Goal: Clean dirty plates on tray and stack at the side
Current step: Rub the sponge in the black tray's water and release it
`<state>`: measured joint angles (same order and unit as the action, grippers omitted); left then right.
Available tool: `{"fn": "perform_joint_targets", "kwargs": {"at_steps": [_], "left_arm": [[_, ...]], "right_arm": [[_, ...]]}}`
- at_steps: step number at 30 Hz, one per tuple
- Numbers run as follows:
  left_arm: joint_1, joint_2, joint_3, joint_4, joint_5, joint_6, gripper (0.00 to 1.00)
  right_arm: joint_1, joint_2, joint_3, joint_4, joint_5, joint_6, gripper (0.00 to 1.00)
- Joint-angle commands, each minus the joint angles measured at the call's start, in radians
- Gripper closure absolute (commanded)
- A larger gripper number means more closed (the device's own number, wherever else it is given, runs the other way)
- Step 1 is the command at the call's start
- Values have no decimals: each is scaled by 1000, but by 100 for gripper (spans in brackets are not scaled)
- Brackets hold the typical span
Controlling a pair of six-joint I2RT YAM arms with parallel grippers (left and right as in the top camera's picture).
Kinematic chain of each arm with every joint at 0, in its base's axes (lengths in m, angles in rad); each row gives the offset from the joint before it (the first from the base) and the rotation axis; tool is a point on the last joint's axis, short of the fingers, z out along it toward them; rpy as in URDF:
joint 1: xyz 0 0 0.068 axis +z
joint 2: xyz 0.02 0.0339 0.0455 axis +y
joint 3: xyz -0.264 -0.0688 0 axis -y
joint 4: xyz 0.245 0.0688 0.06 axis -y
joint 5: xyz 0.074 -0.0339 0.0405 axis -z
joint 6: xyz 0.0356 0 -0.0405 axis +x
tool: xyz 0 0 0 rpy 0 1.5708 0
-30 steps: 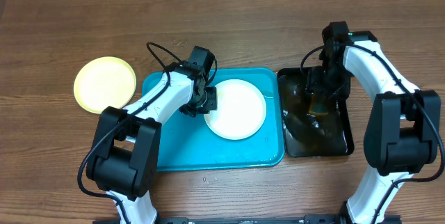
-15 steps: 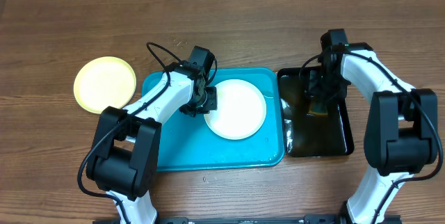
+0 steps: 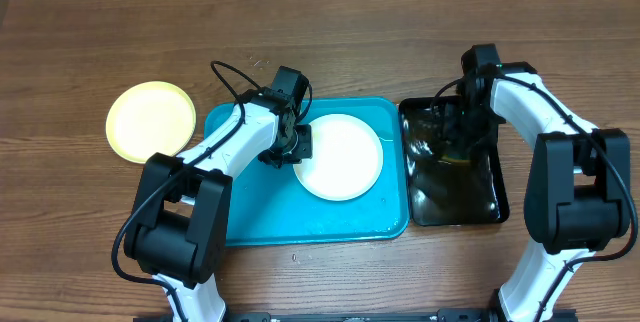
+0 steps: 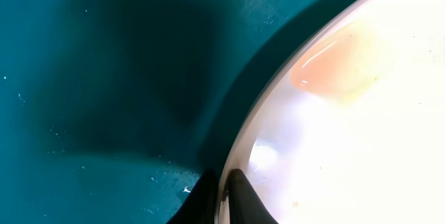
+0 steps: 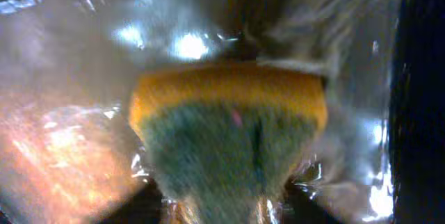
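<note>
A white plate [image 3: 345,157] lies on the turquoise tray [image 3: 250,212]. My left gripper [image 3: 301,145] is shut on the plate's left rim; in the left wrist view the two fingers [image 4: 224,197] pinch the rim, and the plate [image 4: 361,140] carries an orange smear [image 4: 334,64]. A pale yellow-green plate [image 3: 152,120] lies on the table left of the tray. A second white plate is not in view. My right gripper [image 3: 458,149] is down in the black tray, shut on a yellow sponge with a green scouring face [image 5: 229,120].
The narrow black tray [image 3: 480,202] stands right of the turquoise tray, its floor wet and shiny [image 5: 62,50]. Bare wooden table [image 3: 350,42] lies behind both trays and along the front edge.
My right arm has shifted slightly over the black tray with the sponge. The left arm and the white plate have not moved.
</note>
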<state>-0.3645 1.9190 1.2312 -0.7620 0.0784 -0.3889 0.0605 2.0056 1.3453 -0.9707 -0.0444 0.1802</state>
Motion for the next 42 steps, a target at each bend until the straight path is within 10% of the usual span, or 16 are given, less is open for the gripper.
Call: {"fn": "perform_joint_targets", "kwargs": {"at_steps": [1, 4, 6, 10, 14, 17, 19, 21, 27, 29, 31, 32, 34, 36, 40, 42], "left_arm": [[0, 14, 4, 4, 0, 11, 91], [0, 14, 4, 3, 0, 11, 91], [0, 14, 4, 2, 0, 11, 91], [0, 14, 4, 0, 0, 11, 91], [0, 14, 5, 2, 0, 11, 91], [0, 14, 6, 0, 0, 11, 91], [0, 14, 6, 0, 0, 11, 91], [0, 14, 6, 0, 0, 11, 89], [0, 14, 6, 0, 0, 11, 88], [0, 14, 6, 0, 0, 11, 88], [0, 14, 6, 0, 0, 11, 88], [0, 14, 6, 0, 0, 11, 88], [0, 14, 6, 0, 0, 11, 88], [0, 14, 6, 0, 0, 11, 88], [0, 14, 6, 0, 0, 11, 86], [0, 14, 6, 0, 0, 11, 86]], "right_arm": [[-3, 3, -10, -10, -10, 3, 83], [-3, 3, -10, -11, -10, 3, 24], [-3, 3, -10, -24, -10, 3, 5], [-3, 3, -10, -73, -10, 3, 11], [-3, 3, -10, -109, -10, 3, 96], [-3, 3, -10, -119, -9, 2, 91], [-3, 3, -10, -116, -9, 2, 25], [-4, 3, -10, -87, -8, 2, 0], [-5, 3, -10, -7, 6, -5, 2], [-5, 3, -10, 6, 6, -5, 33], [-5, 3, -10, 14, 6, -5, 89], [-4, 3, -10, 18, 6, -5, 96], [-4, 3, -10, 25, 6, -5, 87], [-4, 3, -10, 41, 5, -5, 7], [-4, 3, -10, 73, 6, -5, 0], [-4, 3, -9, 76, 4, -5, 21]]}}
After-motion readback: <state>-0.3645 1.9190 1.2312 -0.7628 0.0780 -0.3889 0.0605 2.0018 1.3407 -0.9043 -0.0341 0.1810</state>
